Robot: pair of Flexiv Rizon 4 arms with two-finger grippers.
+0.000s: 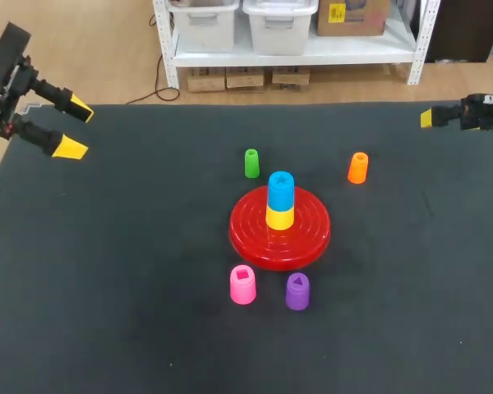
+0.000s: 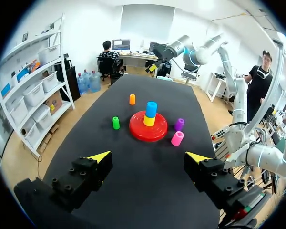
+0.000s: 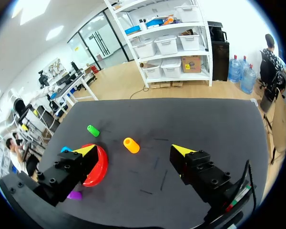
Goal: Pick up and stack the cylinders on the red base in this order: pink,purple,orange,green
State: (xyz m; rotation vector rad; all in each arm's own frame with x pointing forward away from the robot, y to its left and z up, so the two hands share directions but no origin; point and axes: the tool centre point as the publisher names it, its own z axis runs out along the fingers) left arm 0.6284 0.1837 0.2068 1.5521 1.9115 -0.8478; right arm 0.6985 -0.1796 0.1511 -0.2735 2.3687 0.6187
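The red base [image 1: 251,246] lies mid-table with a yellow cylinder [image 1: 279,217] and a blue cylinder [image 1: 281,188] stacked on its centre. In front of it stand the pink cylinder [image 1: 242,285] and the purple cylinder [image 1: 297,291]. Behind it are the green cylinder [image 1: 251,163] and, to the right, the orange cylinder [image 1: 357,167]. My left gripper [image 1: 74,128] hangs open at the far left corner, holding nothing. My right gripper [image 1: 431,119] is open at the far right edge, also holding nothing. In the right wrist view, the orange cylinder [image 3: 131,145] lies ahead of the open gripper [image 3: 134,150].
The dark table mat [image 1: 107,287] is bare at the left, the right and along the front edge. In the left wrist view the base [image 2: 138,131] and all cylinders sit well ahead of the open gripper [image 2: 148,157].
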